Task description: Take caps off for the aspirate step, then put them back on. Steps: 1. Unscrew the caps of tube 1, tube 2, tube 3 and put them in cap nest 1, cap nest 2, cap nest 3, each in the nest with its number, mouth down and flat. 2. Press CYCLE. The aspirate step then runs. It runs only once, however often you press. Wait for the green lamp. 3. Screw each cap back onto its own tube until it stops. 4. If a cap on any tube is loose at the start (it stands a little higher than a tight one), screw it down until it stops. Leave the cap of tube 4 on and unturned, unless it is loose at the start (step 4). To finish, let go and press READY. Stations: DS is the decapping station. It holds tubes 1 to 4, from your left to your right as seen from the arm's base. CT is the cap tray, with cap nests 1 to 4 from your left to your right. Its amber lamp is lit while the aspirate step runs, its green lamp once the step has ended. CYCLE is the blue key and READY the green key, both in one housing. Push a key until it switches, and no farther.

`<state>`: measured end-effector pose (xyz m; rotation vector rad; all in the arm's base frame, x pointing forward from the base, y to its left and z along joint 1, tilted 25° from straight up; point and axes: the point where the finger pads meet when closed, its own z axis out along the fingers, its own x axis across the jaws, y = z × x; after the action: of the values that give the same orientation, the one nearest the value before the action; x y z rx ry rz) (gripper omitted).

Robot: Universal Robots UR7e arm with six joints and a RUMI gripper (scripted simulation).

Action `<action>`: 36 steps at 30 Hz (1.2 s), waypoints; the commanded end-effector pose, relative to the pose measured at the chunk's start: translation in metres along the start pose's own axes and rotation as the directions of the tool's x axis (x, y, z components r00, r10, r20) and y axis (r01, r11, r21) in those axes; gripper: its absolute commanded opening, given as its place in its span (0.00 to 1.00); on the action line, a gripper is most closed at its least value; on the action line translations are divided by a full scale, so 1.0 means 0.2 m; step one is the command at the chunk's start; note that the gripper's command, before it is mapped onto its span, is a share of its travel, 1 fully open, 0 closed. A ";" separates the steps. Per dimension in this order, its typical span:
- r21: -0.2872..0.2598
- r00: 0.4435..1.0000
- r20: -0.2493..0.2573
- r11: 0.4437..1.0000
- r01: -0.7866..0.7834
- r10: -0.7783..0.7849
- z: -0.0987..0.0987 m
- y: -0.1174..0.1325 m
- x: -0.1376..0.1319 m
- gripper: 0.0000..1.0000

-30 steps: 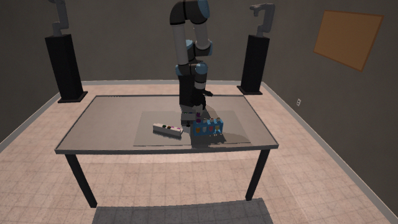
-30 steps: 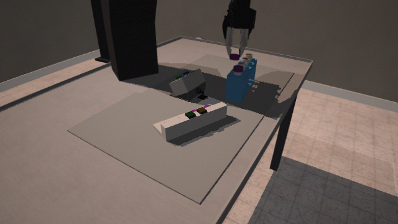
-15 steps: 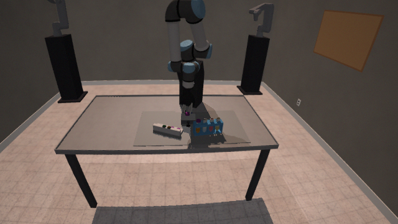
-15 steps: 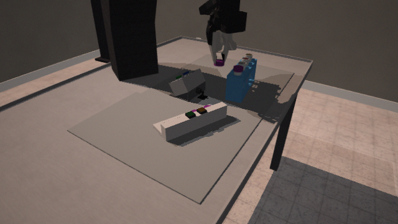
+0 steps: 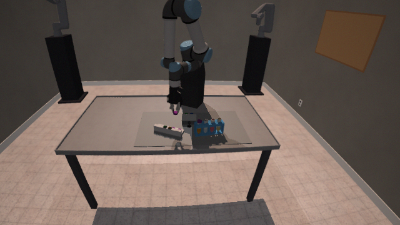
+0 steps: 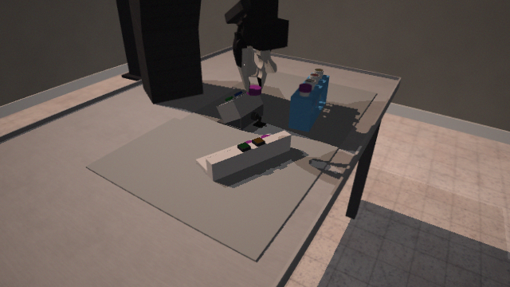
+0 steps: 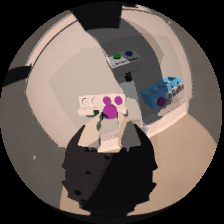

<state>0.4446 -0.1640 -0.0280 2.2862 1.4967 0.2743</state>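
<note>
Top view, going left to right: first is the tray (image 5: 160,130) (image 6: 251,163) (image 7: 90,96), with magenta caps sitting in nests 1 and 2 and nests 3 and 4 open. Its lamps look unlit to me, so CYCLE presumably hasn't been pressed yet.

Next is the pincer (image 5: 175,109) (image 6: 253,84) (image 7: 110,112), clenched on cap 3 (image 5: 175,112) (image 6: 254,90) (image 7: 110,111) up in the air, on the arm's side of the tray. Nest 3 is surely next. Biggest worry imo: if it comes down off-centre or tilted, the cap lands on the nest rim or knocks its neighbour in nest 2. Letting go too high could tip it too, and nest 4 is close enough for a mixup.

Then the key housing (image 5: 189,117) (image 6: 241,112) (image 7: 125,60), right beside that path. A low swing might clip it, and blue and green keys sit close together, so a sloppy push could hit READY early.

Far right is the blue rack (image 5: 195,127) (image 6: 299,113) (image 7: 152,98): tube 4 with its purple cap on and orange contents, then tube 3 whitish, tube 2 pink, tube 1 yellowish, those three uncapped. A bump there risks a spill.

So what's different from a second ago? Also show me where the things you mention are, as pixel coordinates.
The end effector (image 5: 175,109) (image 6: 254,84) (image 7: 110,112) swung from above the blue rack (image 5: 207,134) (image 6: 300,109) (image 7: 150,100) toward the robot's right, carrying the same purple cap (image 5: 175,113) (image 6: 254,91) (image 7: 110,111). Nothing was newly grasped or let go. The rack, its one capped tube (image 5: 199,121) (image 6: 305,88) (image 7: 161,101), the key housing (image 5: 189,118) (image 6: 239,113) (image 7: 131,66) and the white cap tray (image 5: 167,131) (image 6: 247,165) (image 7: 90,111) stayed put.
</note>
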 end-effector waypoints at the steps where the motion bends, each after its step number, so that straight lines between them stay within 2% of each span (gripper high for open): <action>1: 0.000 1.000 -0.005 1.000 0.002 -0.002 0.00 0.03 -0.14 0.00; 5: 0.000 1.000 -0.005 1.000 0.002 -0.002 0.00 0.06 -0.30 0.00; 7: 0.000 1.000 -0.005 1.000 0.002 -0.002 0.00 0.07 -0.34 0.00; 16: 0.000 1.000 -0.005 1.000 0.002 -0.002 0.00 0.07 -0.35 0.00; 24: 0.000 1.000 -0.005 1.000 0.002 -0.002 0.20 0.07 -0.35 0.00; 26: 0.000 1.000 -0.005 1.000 0.002 -0.002 0.20 0.07 -0.35 0.00; 36: 0.000 1.000 -0.005 1.000 0.002 -0.002 0.45 0.07 -0.35 0.00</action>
<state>0.4535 -0.2476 -0.0850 2.2884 1.5037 0.2794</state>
